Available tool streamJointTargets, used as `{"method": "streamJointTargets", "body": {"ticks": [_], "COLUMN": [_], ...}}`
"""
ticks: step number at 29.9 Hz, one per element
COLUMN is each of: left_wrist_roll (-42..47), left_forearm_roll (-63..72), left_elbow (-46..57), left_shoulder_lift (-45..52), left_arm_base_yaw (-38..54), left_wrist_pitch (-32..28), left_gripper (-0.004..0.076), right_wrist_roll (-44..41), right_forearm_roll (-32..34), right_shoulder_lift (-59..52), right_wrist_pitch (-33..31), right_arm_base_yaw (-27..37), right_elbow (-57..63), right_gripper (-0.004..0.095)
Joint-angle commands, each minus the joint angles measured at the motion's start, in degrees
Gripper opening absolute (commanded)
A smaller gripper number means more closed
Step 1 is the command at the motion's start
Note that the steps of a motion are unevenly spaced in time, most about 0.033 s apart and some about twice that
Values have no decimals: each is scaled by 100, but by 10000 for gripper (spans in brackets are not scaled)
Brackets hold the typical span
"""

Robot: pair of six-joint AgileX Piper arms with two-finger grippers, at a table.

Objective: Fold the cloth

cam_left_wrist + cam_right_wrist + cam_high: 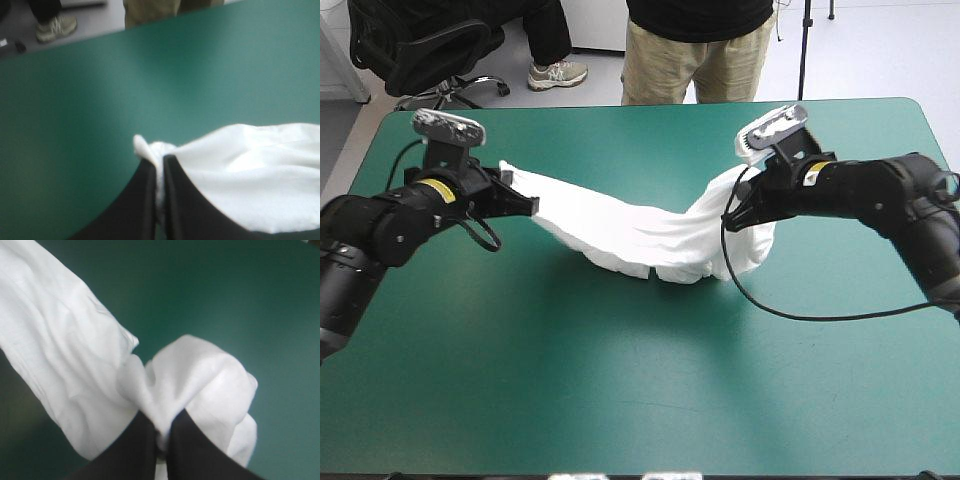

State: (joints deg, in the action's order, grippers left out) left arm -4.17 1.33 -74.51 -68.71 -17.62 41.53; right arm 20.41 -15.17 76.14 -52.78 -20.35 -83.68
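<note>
- Teal-green cover (620, 400) lies over the whole table; it is bare near the front edge
- the T-shirt (640, 235) is above the far half of the table, about midway between the left and right edges; it is white and pulled out long, like a band, between the two arms
- the left gripper (525, 203) holds the left end of the T-shirt; the right gripper (732, 215) holds the right end; the two grippers are well apart
- the middle of the T-shirt sags down and hangs above the cover in soft folds; both ends look lifted up off the cover; under the right gripper some cloth hangs down, clear of the table
- in the left wrist view the left gripper's black fingers (140, 210) are almost together; a thin bit of white cloth is pinched between them; a small white tip pokes out just past the fingertips; the rest of the T-shirt (250, 175) spreads away to one side of the gripper, above the cover
- in the right wrist view the right gripper's black fingers (130, 455) are almost together too; a bunch of white cloth is squeezed between them; a puffy fold bulges on one side of the fingers; on the other side a long wrinkled strip of the T-shirt (65, 355) runs away over the cover
</note>
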Motion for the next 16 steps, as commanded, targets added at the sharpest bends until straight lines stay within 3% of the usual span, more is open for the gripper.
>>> {"method": "streamJointTargets", "body": {"ticks": [1,11,16], "left_wrist_roll": [-196,-1014,-1219], "left_forearm_roll": [-1,-1,-1], "left_elbow": [-910,-3354,-4613], "left_shoulder_lift": [315,353,353], "left_arm_base_yaw": [-8,-8,-8], "left_wrist_pitch": [-170,481,809], "left_gripper": [-12,-13,-12], "right_wrist_roll": [158,522,510], "right_forearm_roll": [-293,-441,-441], "right_shoulder_lift": [-481,-926,-987], "right_wrist_pitch": [266,-126,-742], "right_arm_base_yaw": [21,13,13], "right_elbow": [-784,-2554,-3466], "right_gripper": [-17,-17,-16]}}
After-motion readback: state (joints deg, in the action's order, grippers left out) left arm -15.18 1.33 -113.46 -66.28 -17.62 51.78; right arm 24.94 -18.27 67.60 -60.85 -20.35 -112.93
